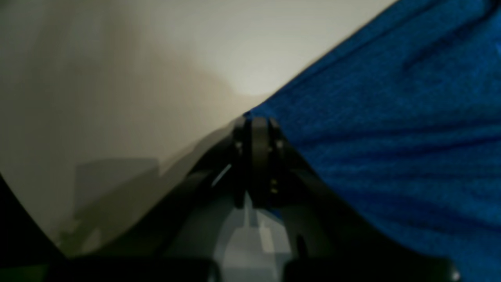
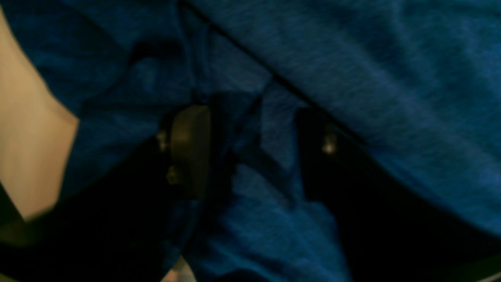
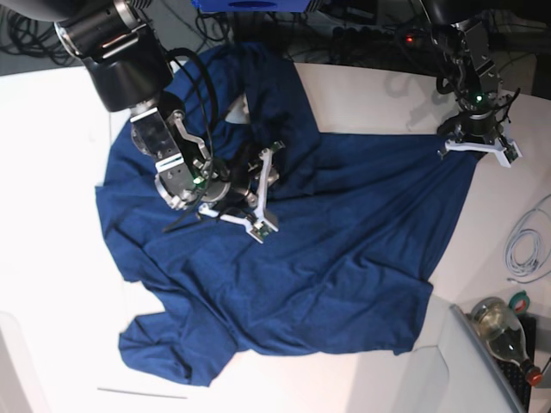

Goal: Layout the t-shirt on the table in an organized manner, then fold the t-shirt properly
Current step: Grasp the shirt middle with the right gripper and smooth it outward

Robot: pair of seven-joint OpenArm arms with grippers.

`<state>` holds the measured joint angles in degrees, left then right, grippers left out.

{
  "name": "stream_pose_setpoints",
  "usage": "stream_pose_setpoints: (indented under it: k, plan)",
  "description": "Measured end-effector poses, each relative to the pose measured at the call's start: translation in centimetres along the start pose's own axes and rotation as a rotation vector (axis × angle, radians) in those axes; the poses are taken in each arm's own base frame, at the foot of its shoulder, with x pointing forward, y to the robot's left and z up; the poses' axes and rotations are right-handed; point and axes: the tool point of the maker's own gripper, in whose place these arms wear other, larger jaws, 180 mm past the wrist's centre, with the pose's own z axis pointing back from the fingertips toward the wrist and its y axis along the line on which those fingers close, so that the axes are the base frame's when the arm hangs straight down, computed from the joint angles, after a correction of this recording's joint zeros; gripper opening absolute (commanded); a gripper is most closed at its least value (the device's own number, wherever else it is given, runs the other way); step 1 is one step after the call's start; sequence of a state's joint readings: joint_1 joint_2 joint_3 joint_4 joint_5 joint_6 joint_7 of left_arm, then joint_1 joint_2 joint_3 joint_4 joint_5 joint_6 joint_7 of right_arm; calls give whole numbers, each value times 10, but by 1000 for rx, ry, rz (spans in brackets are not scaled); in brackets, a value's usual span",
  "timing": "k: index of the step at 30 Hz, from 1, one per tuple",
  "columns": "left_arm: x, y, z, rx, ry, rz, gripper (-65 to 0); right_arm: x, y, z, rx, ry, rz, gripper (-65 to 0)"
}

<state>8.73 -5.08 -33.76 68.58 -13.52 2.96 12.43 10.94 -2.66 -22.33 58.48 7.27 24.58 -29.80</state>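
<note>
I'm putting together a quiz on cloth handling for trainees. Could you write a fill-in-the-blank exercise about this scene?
1. The t-shirt spread on the table is dark ____ in colour.
2. The left gripper is ____ on an edge of the t-shirt.
3. The right gripper has its jaws apart with ____ between them.
4. Near the table's corner, beside a white cable, lies a glass ____.

Missing words: blue; shut; cloth; bottle
</note>
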Motion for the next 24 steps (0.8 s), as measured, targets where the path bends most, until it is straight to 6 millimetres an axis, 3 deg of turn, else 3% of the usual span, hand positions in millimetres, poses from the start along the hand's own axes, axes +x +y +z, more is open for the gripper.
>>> stream_pose_setpoints:
  k: [3,6,10,12,17,24]
  plan:
    - [-1,0,0,0,2,-1,-650,3,11,-3,19,-4,-8,-543]
    - [-2,-1,0,-1,4,1,-650,3,14,-4,25,-6,-9,-552]
    - [-4,-3,1,-2,8,6,-650,-8,16,-4,27,32,-13,-650]
    - [-4,-2,1,-2,7,5,-650,-6,19,0,25,52,1,-650]
    - [-4,-2,1,-1,7,6,-650,24,24,25,0,6,57,-648]
    - [-5,-2,1,-1,10,2,-650,90,26,87,-87,-137,171,-648]
